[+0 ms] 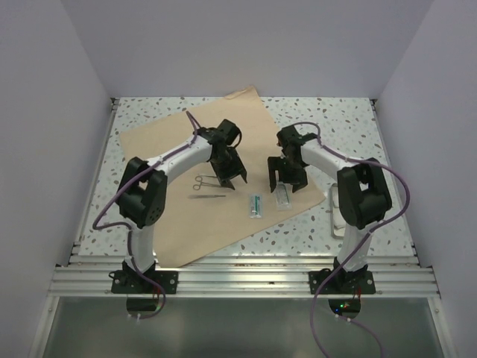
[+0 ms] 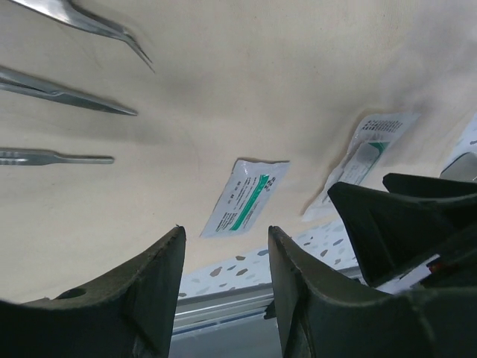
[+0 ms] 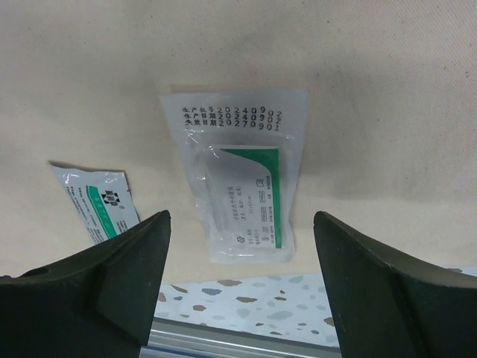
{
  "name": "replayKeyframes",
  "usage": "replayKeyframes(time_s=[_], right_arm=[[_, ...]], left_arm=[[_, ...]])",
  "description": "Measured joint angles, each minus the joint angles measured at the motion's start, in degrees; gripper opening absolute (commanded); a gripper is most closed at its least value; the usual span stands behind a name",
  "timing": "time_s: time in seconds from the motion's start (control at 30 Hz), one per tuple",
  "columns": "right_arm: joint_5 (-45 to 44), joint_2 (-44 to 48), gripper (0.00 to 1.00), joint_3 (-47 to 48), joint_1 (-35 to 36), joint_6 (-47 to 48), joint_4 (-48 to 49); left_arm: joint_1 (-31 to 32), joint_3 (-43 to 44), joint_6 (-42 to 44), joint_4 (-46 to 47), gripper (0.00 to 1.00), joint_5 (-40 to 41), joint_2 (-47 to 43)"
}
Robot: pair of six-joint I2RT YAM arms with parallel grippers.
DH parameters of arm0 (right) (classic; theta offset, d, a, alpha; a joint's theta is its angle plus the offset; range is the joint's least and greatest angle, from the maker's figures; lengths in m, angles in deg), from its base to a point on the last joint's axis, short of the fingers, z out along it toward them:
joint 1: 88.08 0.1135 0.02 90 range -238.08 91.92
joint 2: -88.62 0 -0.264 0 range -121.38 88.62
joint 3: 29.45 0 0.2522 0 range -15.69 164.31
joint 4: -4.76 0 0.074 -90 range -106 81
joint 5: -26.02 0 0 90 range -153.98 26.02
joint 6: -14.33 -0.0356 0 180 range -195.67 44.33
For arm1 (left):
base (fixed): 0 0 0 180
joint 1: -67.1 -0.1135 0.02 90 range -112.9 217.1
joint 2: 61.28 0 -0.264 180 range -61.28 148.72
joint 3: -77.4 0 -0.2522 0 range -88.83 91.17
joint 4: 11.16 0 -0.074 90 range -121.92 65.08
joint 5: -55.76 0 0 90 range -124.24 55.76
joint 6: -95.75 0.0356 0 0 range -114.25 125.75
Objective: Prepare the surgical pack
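The surgical pack's tan wrapping sheet (image 1: pixel 168 220) lies spread flat across the table. On it rest steel scissors (image 1: pixel 204 180) and forceps (image 1: pixel 207 196). A green-striped packet (image 1: pixel 256 205) and a clear sealed packet (image 1: pixel 283 197) lie near its right edge. My left gripper (image 1: pixel 231 176) hovers open over the sheet, right of the instruments, with nothing between its fingers. My right gripper (image 1: pixel 288 183) stands open just above the clear packet (image 3: pixel 242 186), one finger on each side. The left wrist view shows the sheet (image 2: pixel 223 89), instrument tips (image 2: pixel 82 101) and the green packet (image 2: pixel 246 195).
A small clear tray (image 1: pixel 335 214) sits off the sheet at the right, beside the right arm. Grey walls close in the speckled table (image 1: pixel 335 119) on three sides. A metal rail (image 1: pixel 238 277) runs along the near edge. The two grippers hang close together.
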State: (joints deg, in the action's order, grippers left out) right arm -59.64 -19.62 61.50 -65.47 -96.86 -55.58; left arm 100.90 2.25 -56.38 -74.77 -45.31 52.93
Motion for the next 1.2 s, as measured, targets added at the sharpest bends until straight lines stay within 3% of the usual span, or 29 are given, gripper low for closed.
replayKeyframes(time_s=[0.37, 0.9, 1.2], right_arm=[[-6.43, -4.02, 0.71, 2.21, 3.08, -0.92, -2.38], [-8.31, -6.01, 0.59, 3.48, 4.68, -2.21, -3.56], [-8.28, -6.01, 0.42, 3.48, 4.76, -2.62, -3.67]], left_arm=[[-4.94, -5.68, 5.46, 1.51, 0.52, 1.27, -9.9], [-8.96, -9.25, 10.75, 2.91, 0.53, 1.25, -13.29], [-10.27, -10.01, 13.29, 3.02, 0.52, 1.29, -14.93]])
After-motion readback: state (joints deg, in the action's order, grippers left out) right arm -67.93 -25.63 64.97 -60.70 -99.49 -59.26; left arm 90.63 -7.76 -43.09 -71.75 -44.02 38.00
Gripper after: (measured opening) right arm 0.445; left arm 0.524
